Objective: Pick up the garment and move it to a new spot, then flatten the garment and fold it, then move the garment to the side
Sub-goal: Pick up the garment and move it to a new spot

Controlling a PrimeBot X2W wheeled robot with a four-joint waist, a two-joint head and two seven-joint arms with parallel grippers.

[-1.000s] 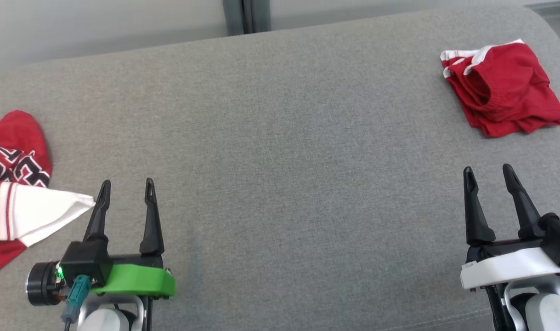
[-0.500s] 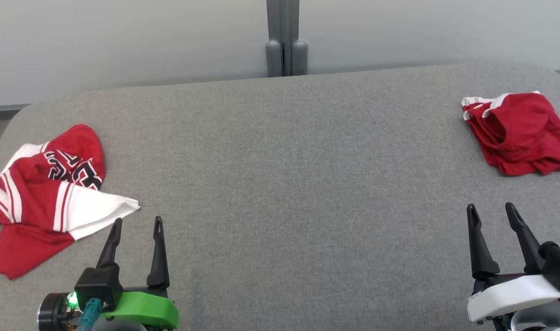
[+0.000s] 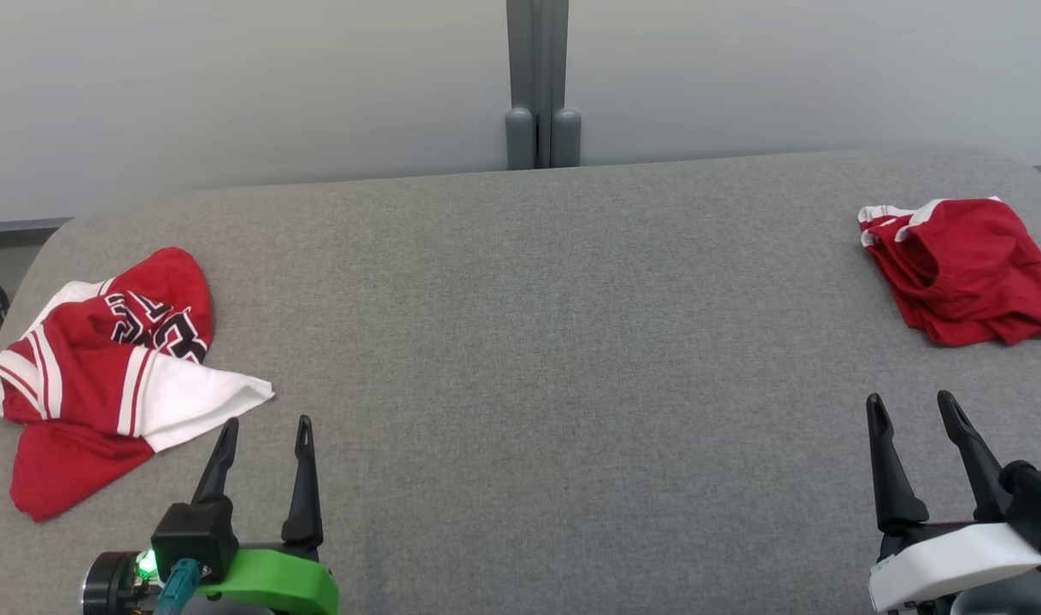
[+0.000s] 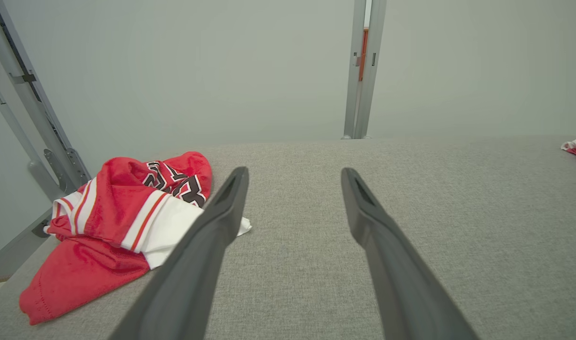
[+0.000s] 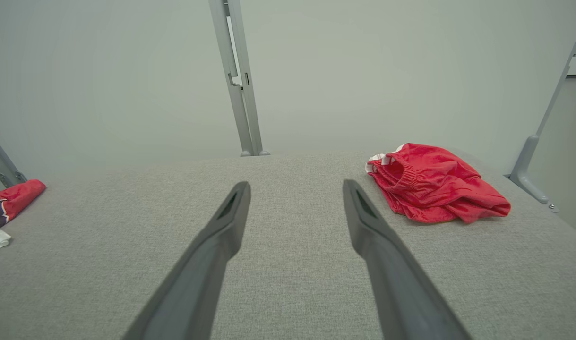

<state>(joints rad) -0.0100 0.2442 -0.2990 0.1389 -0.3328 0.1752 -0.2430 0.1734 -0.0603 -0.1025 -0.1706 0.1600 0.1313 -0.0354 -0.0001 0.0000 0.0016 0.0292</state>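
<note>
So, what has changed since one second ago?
The head camera has moved: more wall and the whole red and white jersey now show. Nothing was taken or let go. Jersey and red shorts lie as before; the left pincer and right pincer stay open, empty.

Jersey (image 3: 102, 376) left on table (image 3: 520, 342), shorts (image 3: 968, 273) right.

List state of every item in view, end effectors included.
Red-and-white lettered fabric jersey: crumpled, unfolded, lying at left.
Red fabric shorts with white trim: bunched, lying at far right.
Left end effector: open, empty, near the jersey's white corner.
Right end effector: open, empty.
</note>
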